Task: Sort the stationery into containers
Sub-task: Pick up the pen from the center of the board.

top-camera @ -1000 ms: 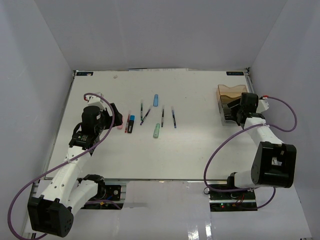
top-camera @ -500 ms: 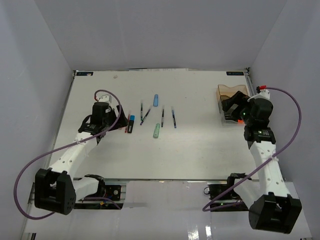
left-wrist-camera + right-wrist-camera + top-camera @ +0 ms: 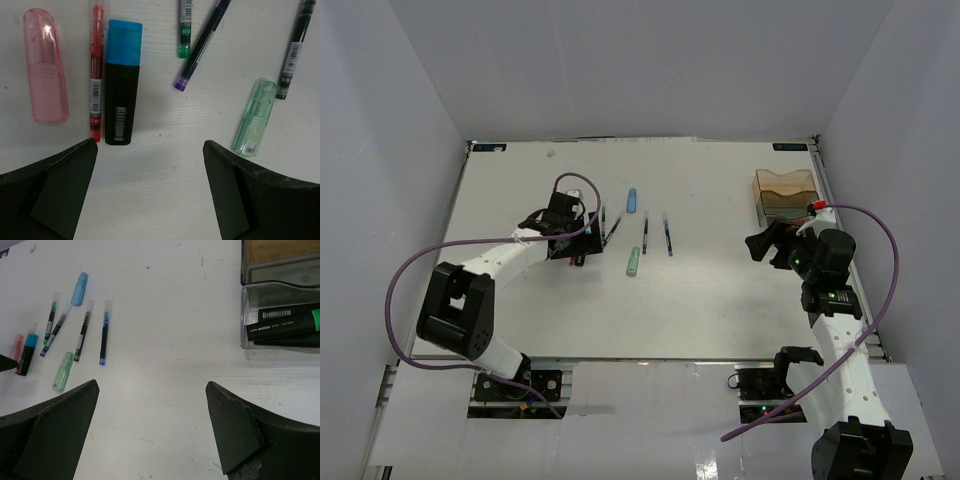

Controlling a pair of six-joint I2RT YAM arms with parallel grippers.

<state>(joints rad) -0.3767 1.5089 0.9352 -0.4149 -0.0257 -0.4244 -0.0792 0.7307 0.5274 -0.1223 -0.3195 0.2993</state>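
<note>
My left gripper is open and empty, hovering just short of a black marker with a blue cap. A red pen and a pink piece lie to the marker's left. A purple-tipped pen, a green-tipped pen, a mint piece and a dark pen lie to its right. My right gripper is open and empty over bare table. The clear tray holds black markers, one green-capped. The amber tray adjoins it.
A pale blue piece and a blue-tipped pen lie farther back in the stationery cluster. The amber tray sits near the table's right edge, with my right gripper just in front of it. White walls enclose the table.
My left gripper has moved right and down over the row of stationery. My right gripper has drawn back from the trays toward the near left.
</note>
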